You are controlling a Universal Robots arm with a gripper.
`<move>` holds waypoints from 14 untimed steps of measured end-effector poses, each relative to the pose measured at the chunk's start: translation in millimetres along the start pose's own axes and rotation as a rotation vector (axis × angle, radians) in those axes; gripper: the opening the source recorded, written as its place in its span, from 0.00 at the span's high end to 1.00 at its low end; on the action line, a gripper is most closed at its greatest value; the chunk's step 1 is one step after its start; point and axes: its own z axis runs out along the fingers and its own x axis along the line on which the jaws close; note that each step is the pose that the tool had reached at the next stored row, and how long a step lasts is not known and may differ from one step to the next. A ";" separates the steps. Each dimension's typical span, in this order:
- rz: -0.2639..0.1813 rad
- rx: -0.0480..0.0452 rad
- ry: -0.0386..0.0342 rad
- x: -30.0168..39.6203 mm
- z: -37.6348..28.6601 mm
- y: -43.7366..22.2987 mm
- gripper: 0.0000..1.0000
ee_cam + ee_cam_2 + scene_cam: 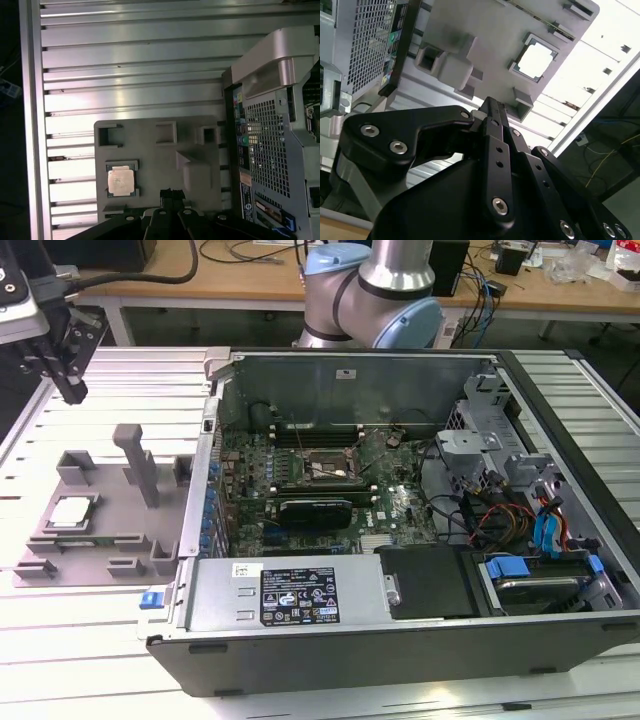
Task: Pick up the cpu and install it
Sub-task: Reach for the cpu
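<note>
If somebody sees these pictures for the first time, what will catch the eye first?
The open computer case takes the middle of the exterior view, with its motherboard laid bare. On the exterior view's left, the shiny cpu lies in a grey fixture on the slatted table. The black gripper hangs over that side of the table, apart from the cpu and holding nothing.

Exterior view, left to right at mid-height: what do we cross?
cpu → tall grey fixture post → motherboard socket → blue drive caddy
</note>
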 end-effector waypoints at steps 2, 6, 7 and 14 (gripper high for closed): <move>0.000 -0.0001 -0.0001 6.5 3.1 -0.6 0.89; 0.000 0.0000 0.0001 11.6 7.9 -1.2 0.89; 0.000 -0.0001 -0.0001 14.0 11.0 -1.5 0.89; 0.000 0.0000 -0.0001 20.8 31.6 -3.0 0.89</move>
